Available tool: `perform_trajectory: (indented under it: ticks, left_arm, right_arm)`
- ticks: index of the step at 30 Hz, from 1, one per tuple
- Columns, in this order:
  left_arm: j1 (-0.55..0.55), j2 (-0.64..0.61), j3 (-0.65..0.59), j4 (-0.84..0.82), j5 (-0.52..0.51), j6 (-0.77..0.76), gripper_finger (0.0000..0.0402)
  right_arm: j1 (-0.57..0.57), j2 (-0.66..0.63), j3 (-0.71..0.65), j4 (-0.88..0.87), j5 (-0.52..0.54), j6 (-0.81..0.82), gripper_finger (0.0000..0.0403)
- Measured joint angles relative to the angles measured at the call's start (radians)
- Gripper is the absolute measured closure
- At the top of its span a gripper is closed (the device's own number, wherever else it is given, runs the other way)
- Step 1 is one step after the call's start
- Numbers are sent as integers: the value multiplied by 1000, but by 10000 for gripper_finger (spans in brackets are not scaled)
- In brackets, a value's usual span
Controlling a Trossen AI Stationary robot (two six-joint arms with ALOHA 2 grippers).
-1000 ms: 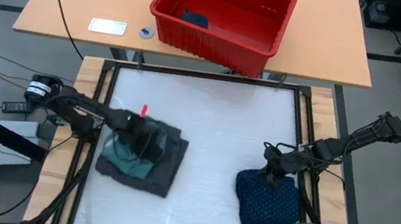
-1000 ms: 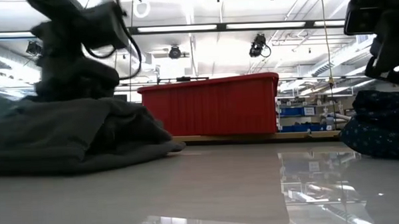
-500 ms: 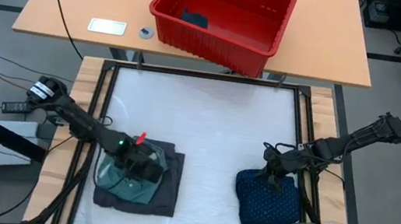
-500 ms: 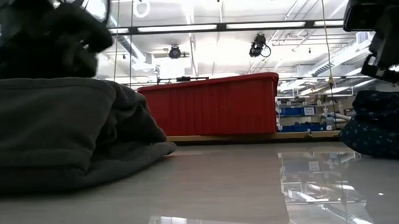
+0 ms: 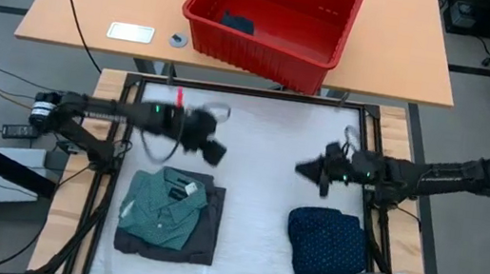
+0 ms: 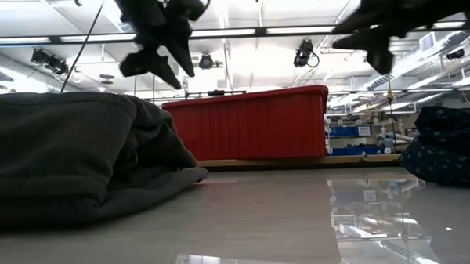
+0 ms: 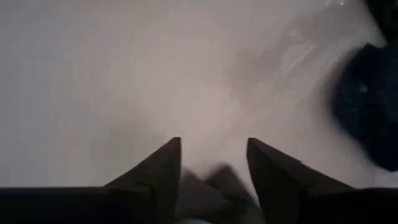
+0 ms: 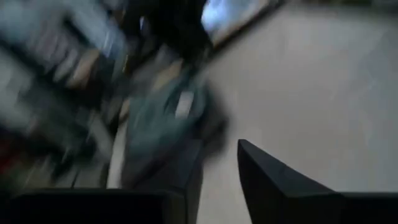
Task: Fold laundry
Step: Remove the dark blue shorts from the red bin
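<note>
White tabletop [image 5: 261, 159] sits inside a dark frame with wooden side rails; wide bare strip runs down the middle between the two garment stacks, and the far half of the surface is bare too. Beyond the far edge, a wooden desk [image 5: 101, 1] carries the red basket [image 5: 276, 17] with a dark piece [image 5: 238, 23] lying inside.

Left gripper [image 5: 215, 147] hangs in the air over the far-left part of the table, fingers parted with bare table showing between them in the wrist view — holding nothing. Teal-green shirt [image 5: 161, 207] lies folded, collar up, on top of the charcoal grey piece [image 5: 203, 227], nearer the front edge than that gripper and clear of it; stack sits close to the left rail.

Right gripper [image 5: 310, 168] is lifted too, pointing toward the centre, fingers slightly apart and empty. Navy dotted piece [image 5: 328, 242] lies folded near the front-right corner, against the right rail, apart from that gripper.
</note>
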Motion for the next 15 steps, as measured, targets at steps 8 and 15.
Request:
perform_trajectory:
  ticks: [8,15]
  left_arm:
    - [448,8,48,214,223,455,185]
    - [779,73,49,606,578,495,204]
  right_arm:
    - [-364,65,1,212,-158,-77,282]
    - [-627,270,134,210,-326,-108,304]
